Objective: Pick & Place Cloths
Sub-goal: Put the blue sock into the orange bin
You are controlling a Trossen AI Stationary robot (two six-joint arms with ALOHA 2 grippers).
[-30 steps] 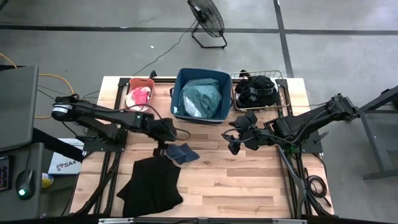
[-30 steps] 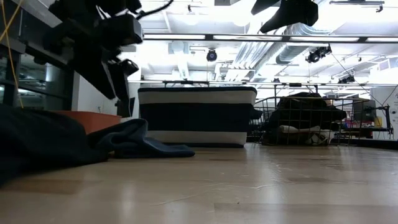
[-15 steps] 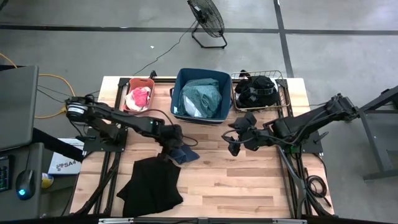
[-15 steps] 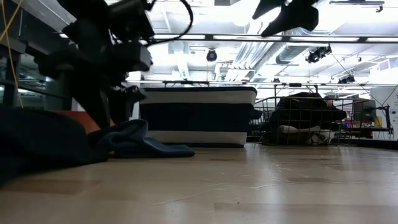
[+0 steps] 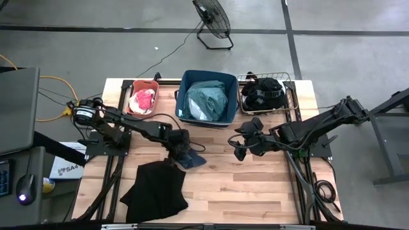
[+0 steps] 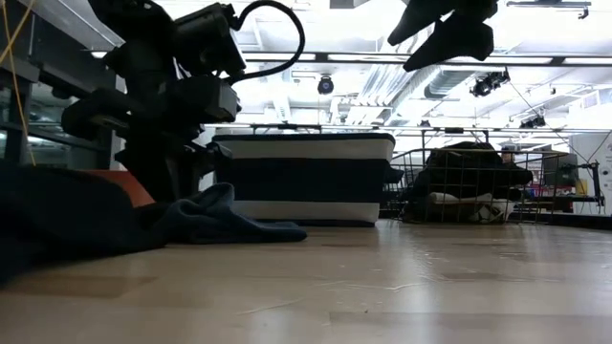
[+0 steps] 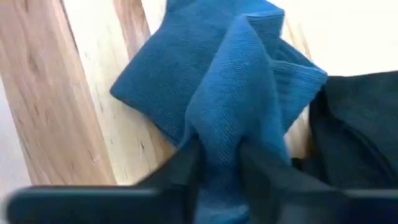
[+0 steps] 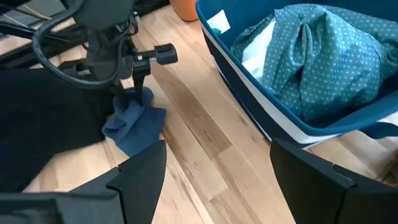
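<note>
Now | left gripper [image 7: 217, 163] reaches down, apparently pinching blue cloth [image 7: 217, 93] | right gripper [image 5: 246, 144] hovers, spread

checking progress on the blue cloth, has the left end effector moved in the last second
Yes. In the high view the left end effector has gone right and toward the table's near edge, away from the orange bin, onto the blue cloth.

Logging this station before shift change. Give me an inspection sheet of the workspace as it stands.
Surface: wooden table, mostly bare.
Job's things: blue cloth and black cloth on table; teal shirt in navy bin; pink pieces in orange bin; dark cloth in wire basket.
Clutter: nothing seen.
Hands: left hand pinching blue cloth; right hand open, raised mid-table.
Cables: yellow cable on floor.
Surroundings: fan, monitor.
</note>
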